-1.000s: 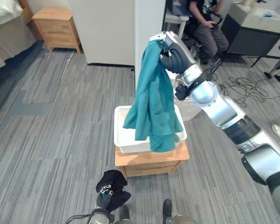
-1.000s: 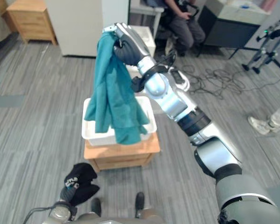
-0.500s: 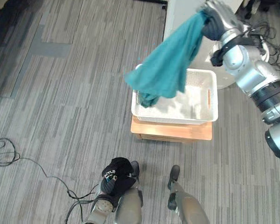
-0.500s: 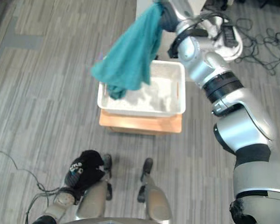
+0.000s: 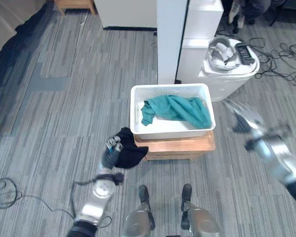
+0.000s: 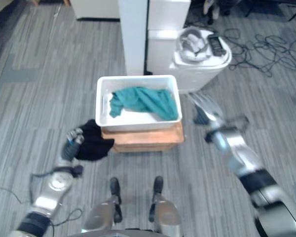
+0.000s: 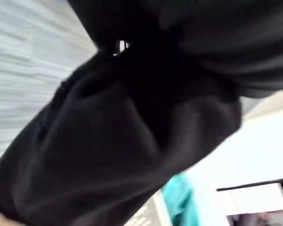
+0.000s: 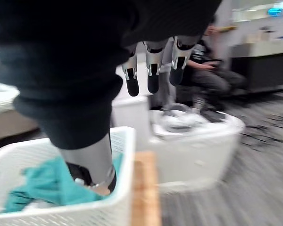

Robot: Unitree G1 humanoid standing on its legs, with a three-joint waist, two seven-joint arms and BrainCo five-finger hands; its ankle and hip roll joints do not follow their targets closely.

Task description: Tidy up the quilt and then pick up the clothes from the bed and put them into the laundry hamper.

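Left eye view: teal garment (image 5: 177, 108) inside white hamper (image 5: 138, 129); right hand (image 5: 242, 117) empty, fingers straight; left hand (image 5: 111, 153) clutching black garment (image 5: 129, 153), liable to snag on hamper rim.

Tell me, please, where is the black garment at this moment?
The black garment hangs from the left hand, low on the robot's left, just beside the wooden stand under the white hamper.
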